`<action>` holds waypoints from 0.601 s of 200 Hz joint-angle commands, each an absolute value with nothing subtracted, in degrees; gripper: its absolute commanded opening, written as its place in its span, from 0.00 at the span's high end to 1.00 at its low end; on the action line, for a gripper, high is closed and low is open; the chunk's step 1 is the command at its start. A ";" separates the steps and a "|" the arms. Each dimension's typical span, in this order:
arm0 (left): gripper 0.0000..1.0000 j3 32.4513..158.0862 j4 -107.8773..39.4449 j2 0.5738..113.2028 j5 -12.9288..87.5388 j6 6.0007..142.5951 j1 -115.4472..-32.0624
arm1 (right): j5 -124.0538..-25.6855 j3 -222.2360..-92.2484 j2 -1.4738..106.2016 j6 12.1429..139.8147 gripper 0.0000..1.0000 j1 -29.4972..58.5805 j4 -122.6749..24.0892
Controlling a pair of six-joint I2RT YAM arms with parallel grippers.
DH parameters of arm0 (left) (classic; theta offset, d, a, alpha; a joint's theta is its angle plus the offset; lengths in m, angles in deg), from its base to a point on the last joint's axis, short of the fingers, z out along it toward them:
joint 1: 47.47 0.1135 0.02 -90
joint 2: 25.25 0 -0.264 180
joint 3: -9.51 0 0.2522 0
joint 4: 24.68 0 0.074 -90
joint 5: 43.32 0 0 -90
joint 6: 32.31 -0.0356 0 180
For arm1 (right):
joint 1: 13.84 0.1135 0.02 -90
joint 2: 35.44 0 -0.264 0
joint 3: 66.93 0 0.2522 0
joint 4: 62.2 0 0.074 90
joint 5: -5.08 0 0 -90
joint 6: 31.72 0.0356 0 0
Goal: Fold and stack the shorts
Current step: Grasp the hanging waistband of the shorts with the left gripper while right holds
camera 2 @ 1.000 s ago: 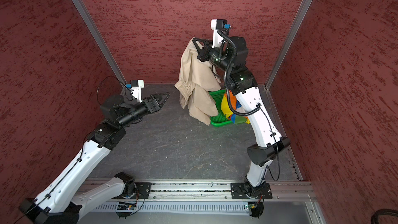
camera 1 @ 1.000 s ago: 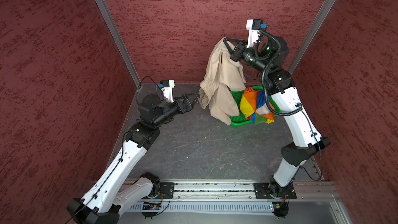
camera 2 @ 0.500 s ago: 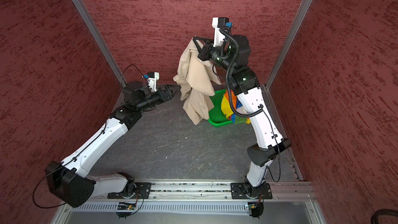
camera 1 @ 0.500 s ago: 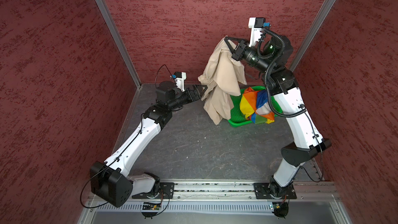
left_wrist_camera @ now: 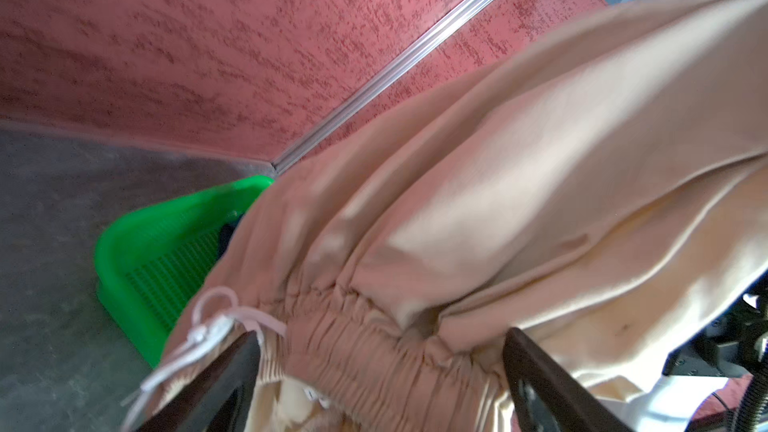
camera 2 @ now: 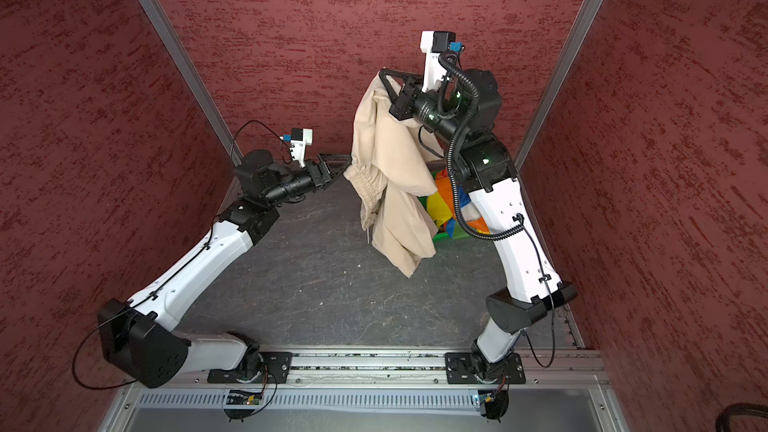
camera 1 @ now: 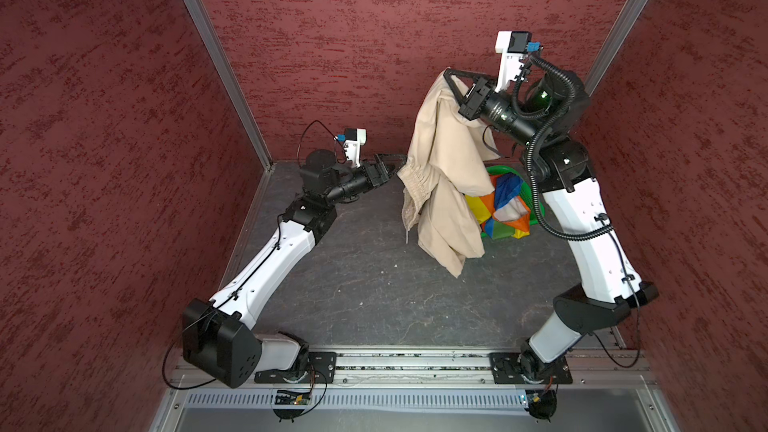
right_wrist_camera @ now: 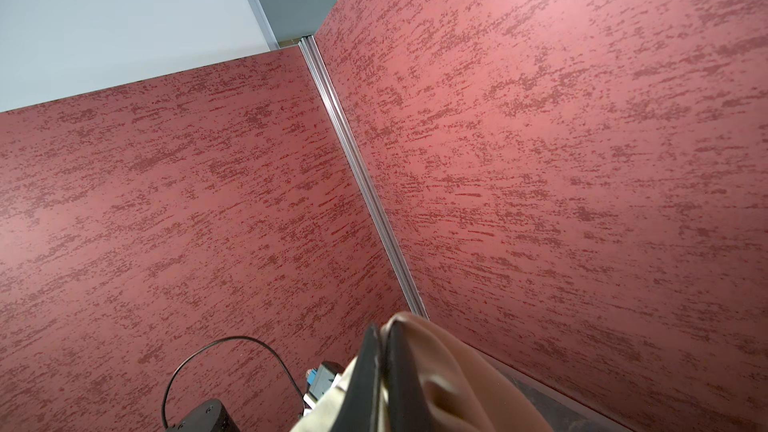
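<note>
Mottled red walls (camera 1: 332, 35) enclose a dark, scuffed floor (camera 1: 374, 284). Up high, the right gripper (camera 1: 446, 73) pinches the beige shorts (camera 1: 444, 168), soft matte cotton hanging in folds. The left gripper (left_wrist_camera: 378, 351) stands spread on either side of their gathered waistband (left_wrist_camera: 365, 326), beside the white drawstring (left_wrist_camera: 208, 326). Behind, a green perforated basket (left_wrist_camera: 137, 243) holds the shiny, crumpled rainbow shorts (camera 1: 503, 205).
</note>
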State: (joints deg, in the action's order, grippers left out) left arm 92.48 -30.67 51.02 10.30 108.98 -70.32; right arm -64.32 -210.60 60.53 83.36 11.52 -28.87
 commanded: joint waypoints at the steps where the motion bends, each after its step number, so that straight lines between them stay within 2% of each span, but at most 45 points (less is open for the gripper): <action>1: 0.05 89.72 -29.24 47.53 7.52 111.85 -70.62 | -65.54 -210.44 59.04 82.81 1.00 11.84 -31.49; 26: 0.00 88.03 -32.09 45.60 8.40 111.21 -70.81 | -65.59 -210.42 58.74 82.71 1.00 11.86 -31.39; 59: 0.00 91.38 -30.81 48.51 8.99 111.28 -70.67 | -64.59 -209.98 58.30 83.92 1.00 11.84 -31.61; 78: 0.05 94.40 -29.47 50.68 8.63 111.02 -69.58 | -64.24 -210.00 57.72 84.27 1.00 12.00 -30.87; 120: 0.03 100.34 -30.10 53.67 12.68 109.03 -68.82 | -65.21 -207.97 55.15 83.48 1.00 11.95 -30.60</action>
